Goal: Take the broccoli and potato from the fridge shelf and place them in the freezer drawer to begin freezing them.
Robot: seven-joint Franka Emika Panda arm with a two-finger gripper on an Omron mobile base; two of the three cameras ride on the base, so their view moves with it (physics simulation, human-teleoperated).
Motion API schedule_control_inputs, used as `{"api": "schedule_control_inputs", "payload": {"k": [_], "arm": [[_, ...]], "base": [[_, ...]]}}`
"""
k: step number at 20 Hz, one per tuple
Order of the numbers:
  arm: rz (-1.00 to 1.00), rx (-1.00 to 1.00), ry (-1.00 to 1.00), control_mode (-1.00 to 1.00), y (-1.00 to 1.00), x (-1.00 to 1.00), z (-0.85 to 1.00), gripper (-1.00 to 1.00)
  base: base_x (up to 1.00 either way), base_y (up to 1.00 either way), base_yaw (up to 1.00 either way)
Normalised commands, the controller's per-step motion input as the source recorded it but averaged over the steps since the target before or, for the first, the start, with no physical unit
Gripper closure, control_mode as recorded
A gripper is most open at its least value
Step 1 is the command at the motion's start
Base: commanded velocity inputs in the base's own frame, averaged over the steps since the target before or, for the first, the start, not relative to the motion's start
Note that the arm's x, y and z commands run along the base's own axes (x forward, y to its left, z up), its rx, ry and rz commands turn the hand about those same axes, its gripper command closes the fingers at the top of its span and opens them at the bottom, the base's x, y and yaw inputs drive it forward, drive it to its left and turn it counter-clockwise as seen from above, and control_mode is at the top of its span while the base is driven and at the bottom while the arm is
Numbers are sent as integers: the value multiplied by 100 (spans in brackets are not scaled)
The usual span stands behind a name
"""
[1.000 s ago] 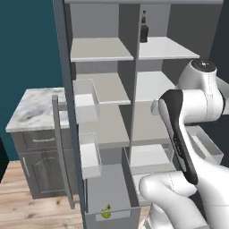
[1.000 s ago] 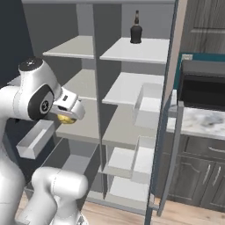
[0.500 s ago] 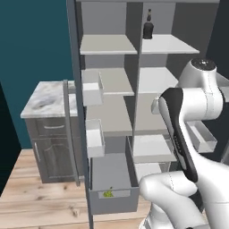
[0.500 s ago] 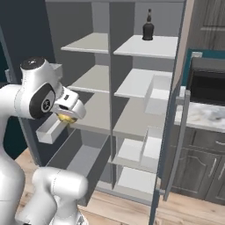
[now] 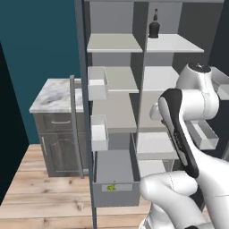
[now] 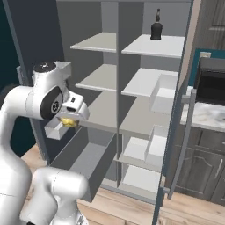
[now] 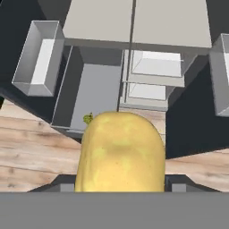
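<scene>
We note the potato [image 7: 120,151] pinched between the jaws of the gripper [image 6: 68,121], held in the air out in front of the fridge, not yet above the open freezer drawer [image 5: 114,167]. The broccoli [image 5: 111,187] lies inside that drawer, close to its front wall. Above, a dark bottle [image 6: 156,27] stands on the top fridge shelf [image 6: 154,45]. We see a marble counter [image 5: 53,94] beside the fridge.
</scene>
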Motion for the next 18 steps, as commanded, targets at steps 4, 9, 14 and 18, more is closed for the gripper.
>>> {"api": "schedule_control_inputs", "payload": {"k": [4, 9, 14, 18], "arm": [[38, 0, 17, -100, -18, 71, -73, 100], [41, 0, 19, -100, -3, 78, -84, 100], [40, 0, 7, -100, 0, 61, -87, 100], [37, 0, 3, -100, 0, 48, -85, 100]], "base": [[0, 0, 0], [0, 0, 0], [0, 0, 0], [0, 0, 0]]}}
